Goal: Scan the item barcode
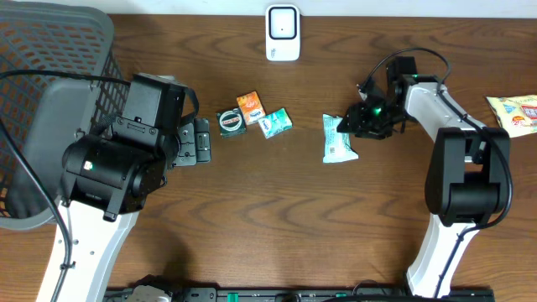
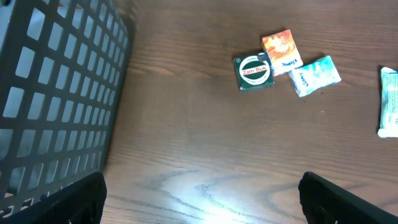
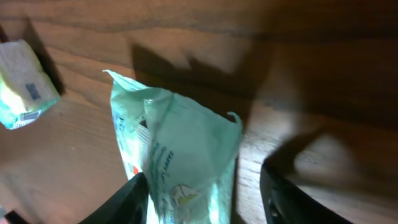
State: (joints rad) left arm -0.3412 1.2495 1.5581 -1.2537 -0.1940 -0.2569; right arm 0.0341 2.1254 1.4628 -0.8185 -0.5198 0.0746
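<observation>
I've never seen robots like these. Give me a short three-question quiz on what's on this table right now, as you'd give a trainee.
1. True or false: the left gripper is holding a packet.
2. The mint-green pouch sits between the fingers of: A) the left gripper, B) the right gripper, C) neither.
3. Counting the Zam-Buk tin, how many small items form its cluster?
Key: 1 false; 2 B; 3 three.

Wooden worktop [image 1: 277,218]: a green pouch [image 1: 338,141] lies at the right tool [image 1: 351,126]; a tin [image 1: 231,122], orange packet [image 1: 250,106] and teal packet [image 1: 275,122] lie to its left.
</observation>
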